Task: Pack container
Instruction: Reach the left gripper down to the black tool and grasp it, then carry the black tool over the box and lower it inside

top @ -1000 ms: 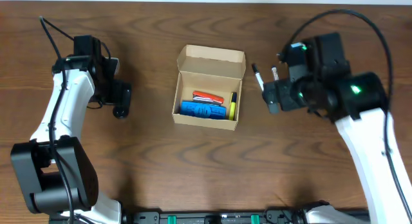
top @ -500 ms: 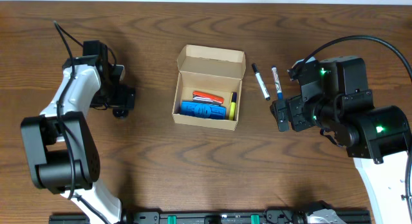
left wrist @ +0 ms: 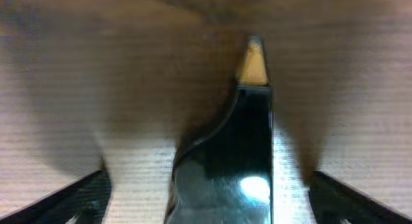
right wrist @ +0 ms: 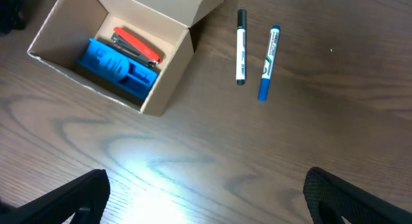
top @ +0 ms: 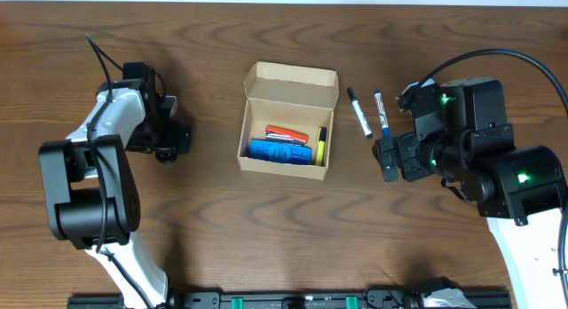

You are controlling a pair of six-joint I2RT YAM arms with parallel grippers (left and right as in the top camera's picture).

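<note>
The container [top: 287,121] is a brown cardboard box in the middle of the table, its flap lid folded back. Inside lie a blue item [top: 279,151], a red stapler-like item [top: 286,134] and a yellow-and-black marker [top: 320,147]; the right wrist view also shows the container [right wrist: 168,89]. My left gripper [top: 169,140] is low over the table left of the box. It stands open around a black object with a tan tip [left wrist: 248,140], which lies between the fingers [left wrist: 84,198]. My right gripper [top: 388,158] hangs open over bare wood, right of the box.
Two markers lie side by side right of the box: a white one with a black cap [top: 358,112] and a blue one [top: 382,114]. They sit just behind my right gripper [right wrist: 206,205]. The dark wooden table [top: 266,220] extends in front of the box.
My right arm pulled back toward the front right, uncovering the two markers, then held still. My left arm moved down, settling over the black object.
</note>
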